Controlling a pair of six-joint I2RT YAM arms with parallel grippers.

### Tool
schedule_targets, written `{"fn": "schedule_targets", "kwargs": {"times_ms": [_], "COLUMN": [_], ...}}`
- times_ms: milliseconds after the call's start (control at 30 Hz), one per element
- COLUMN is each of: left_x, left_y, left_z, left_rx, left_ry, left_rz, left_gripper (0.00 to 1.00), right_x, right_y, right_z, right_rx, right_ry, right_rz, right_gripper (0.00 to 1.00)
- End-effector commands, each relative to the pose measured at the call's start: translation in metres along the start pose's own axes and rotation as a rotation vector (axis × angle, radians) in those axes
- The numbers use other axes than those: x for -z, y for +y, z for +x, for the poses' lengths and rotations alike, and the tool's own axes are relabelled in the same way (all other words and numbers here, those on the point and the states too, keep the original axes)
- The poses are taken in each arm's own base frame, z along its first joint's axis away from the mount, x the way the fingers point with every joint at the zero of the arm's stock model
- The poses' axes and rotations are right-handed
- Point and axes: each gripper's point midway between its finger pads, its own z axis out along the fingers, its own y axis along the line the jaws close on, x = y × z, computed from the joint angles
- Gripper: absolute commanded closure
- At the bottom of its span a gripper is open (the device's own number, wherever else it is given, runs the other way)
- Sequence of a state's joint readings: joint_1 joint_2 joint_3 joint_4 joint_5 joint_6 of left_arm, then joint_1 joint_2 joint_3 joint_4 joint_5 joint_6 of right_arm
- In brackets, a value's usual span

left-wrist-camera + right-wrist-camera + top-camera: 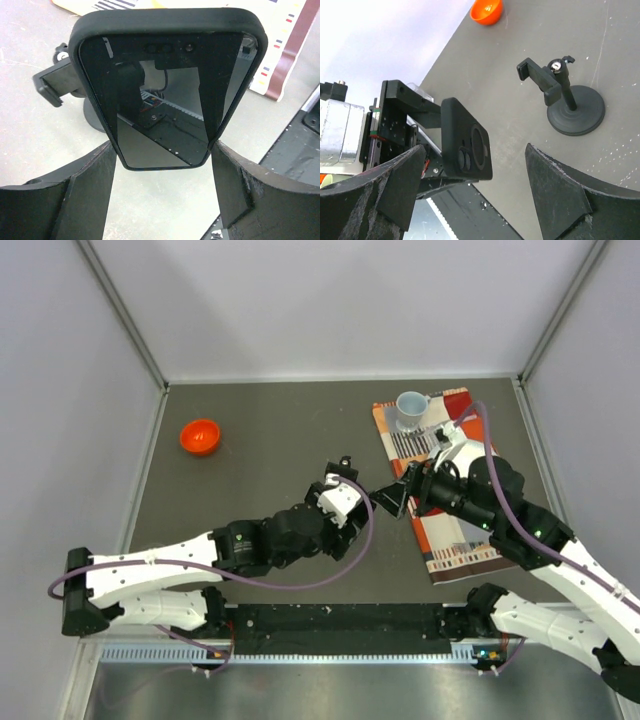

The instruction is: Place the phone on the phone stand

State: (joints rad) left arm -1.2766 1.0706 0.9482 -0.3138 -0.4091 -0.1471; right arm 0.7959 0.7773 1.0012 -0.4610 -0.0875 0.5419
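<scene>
Well, I see my left claw (163, 150) shut tight on the phone (165, 90). It pinches the two long sides near one end and holds the phone up off the table. The phone is near the phone stand (570, 102) but not touching it. My right claw (392, 498) is near the stand too. It is wide open and holds nothing, and it faces the phone's back. An orange bowl (486, 11) sits well beyond the stand.
</scene>
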Motion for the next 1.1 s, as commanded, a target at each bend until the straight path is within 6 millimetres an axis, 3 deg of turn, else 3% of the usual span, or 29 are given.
{"fn": "schedule_targets", "kwargs": {"times_ms": [0,200,333,533,733,767,800,833,900,933,1033,1067], "left_x": [0.011,0.014,0.008,0.002,0.008,0.008,0.010,0.012,0.017,0.020,0.033,0.045], "left_y": [0.014,0.021,0.019,0.011,0.004,0.004,0.004,0.004,0.005,0.005,0.003,-0.004], "left_z": [-0.063,-0.069,-0.063,-0.060,-0.054,-0.052,-0.049,-0.050,-0.050,-0.053,-0.055,-0.061], "left_rx": [0.047,0.074,0.039,0.032,0.023,0.027,0.025,0.037,0.048,0.066,0.117,0.137], "left_ry": [-0.207,-0.251,-0.213,-0.174,-0.137,-0.133,-0.122,-0.122,-0.117,-0.126,-0.141,-0.166], "left_rz": [-0.077,-0.111,-0.113,-0.084,-0.030,-0.028,-0.020,-0.018,-0.012,-0.005,0.069,0.150], "left_gripper": [1.00,1.00,1.00,1.00,1.00,1.00,1.00,1.00,0.87,0.62,0.35,0.33], "right_x": [0.003,0.002,-0.009,-0.033,-0.046,-0.044,-0.042,-0.041,-0.029,-0.027,-0.010,-0.006], "right_y": [0.011,0.014,0.030,0.033,0.027,0.028,0.028,0.026,0.026,0.023,0.024,0.025], "right_z": [-0.006,-0.005,-0.005,-0.002,0.001,0.002,0.003,0.008,0.007,0.012,0.016,0.018], "right_rx": [-0.037,0.045,0.071,0.120,0.138,0.140,0.147,0.151,0.172,0.178,0.214,0.224], "right_ry": [0.004,0.013,0.020,0.040,0.040,0.039,0.042,0.048,0.031,0.040,0.037,0.043], "right_rz": [-0.034,-0.064,-0.134,-0.094,-0.073,-0.082,-0.091,-0.090,-0.112,-0.118,-0.198,-0.218], "right_gripper": [0.19,0.18,0.23,0.28,0.71,0.87,0.97,1.00,1.00,1.00,1.00,1.00]}}
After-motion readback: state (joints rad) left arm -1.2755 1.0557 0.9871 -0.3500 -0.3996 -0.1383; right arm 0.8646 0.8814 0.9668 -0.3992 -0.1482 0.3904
